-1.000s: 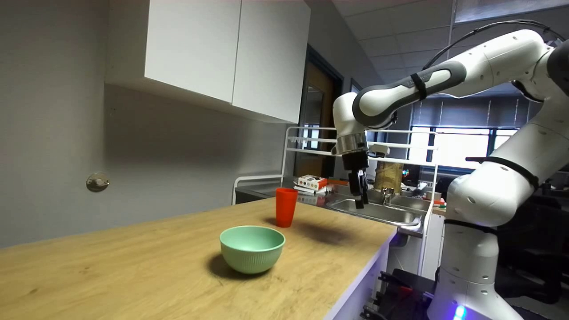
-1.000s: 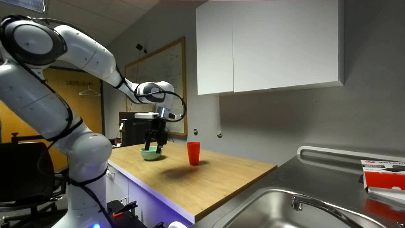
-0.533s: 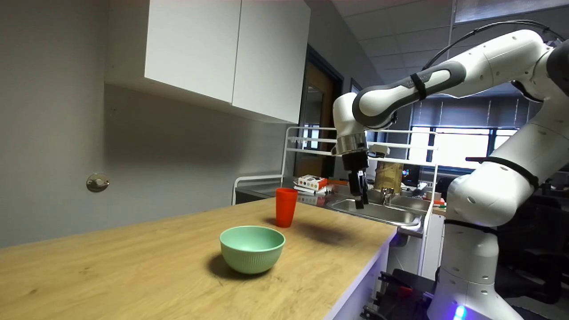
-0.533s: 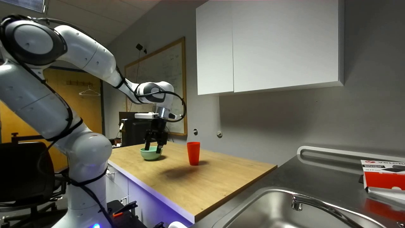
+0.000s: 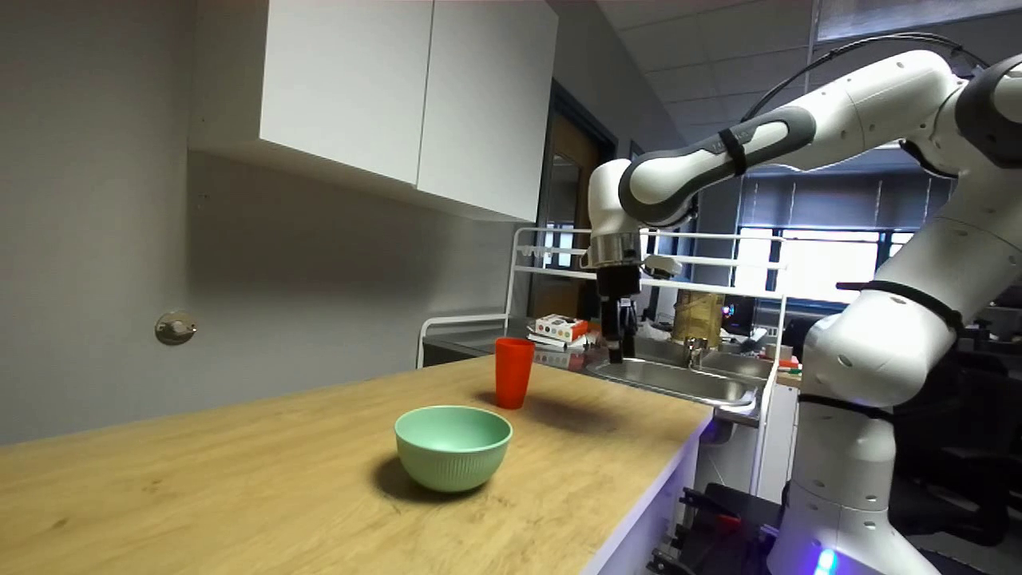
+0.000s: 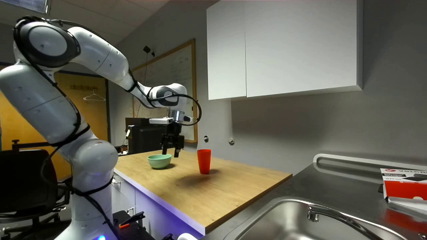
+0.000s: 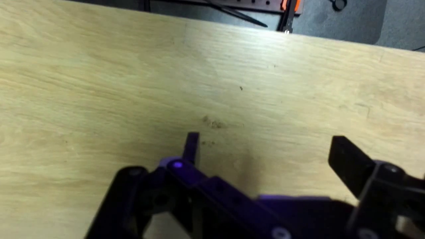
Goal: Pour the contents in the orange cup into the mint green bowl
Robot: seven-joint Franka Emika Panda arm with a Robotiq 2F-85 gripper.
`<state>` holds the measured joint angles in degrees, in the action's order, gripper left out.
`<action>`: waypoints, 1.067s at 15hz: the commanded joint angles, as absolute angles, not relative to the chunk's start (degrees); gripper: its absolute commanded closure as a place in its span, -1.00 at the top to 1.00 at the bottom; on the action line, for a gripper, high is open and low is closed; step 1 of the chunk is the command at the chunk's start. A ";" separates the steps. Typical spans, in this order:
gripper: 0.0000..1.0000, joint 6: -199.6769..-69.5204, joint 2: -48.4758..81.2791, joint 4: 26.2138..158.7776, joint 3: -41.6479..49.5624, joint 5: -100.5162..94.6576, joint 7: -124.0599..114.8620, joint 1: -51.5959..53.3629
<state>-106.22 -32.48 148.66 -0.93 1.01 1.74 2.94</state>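
The orange cup (image 5: pixel 513 374) stands up straight on the wooden table (image 5: pixel 263 479). The mint green bowl (image 5: pixel 453 451) sits flat on that table too, apart from the cup, with wood showing between the two. The bowl is lower and wider than the cup. I cannot see down into the cup, so I cannot tell what it holds. The claw (image 6: pixel 170 154) hangs in the air, apart from the cup, on the same side of it as the white arm (image 6: pixel 100 56). Its fingers (image 7: pixel 348 162) point down and are spread wide, and in the wrist view the table shows between the tips. A soft shadow (image 5: pixel 571 415) lies on the wood beside the cup. In an exterior view the metal sink (image 5: pixel 671 382) is behind the cup and more to the right, and a small box (image 5: pixel 561 326) is behind the cup too. In both exterior views white cupboards (image 5: pixel 343 88) hang on the wall (image 5: pixel 96 239), much higher than the cup. In an exterior view a whiteboard (image 6: pixel 166 73) is far behind the cup, to its left.
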 commanded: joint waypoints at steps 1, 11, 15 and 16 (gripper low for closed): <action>1.00 -109.97 -26.52 141.96 -0.88 1.08 0.82 2.03; 1.00 -114.84 -5.45 120.32 1.22 1.70 -2.15 -1.51; 1.00 -113.08 1.98 112.23 2.19 3.43 -2.04 -2.25; 1.00 -112.56 3.59 110.62 2.39 4.01 -1.83 -2.46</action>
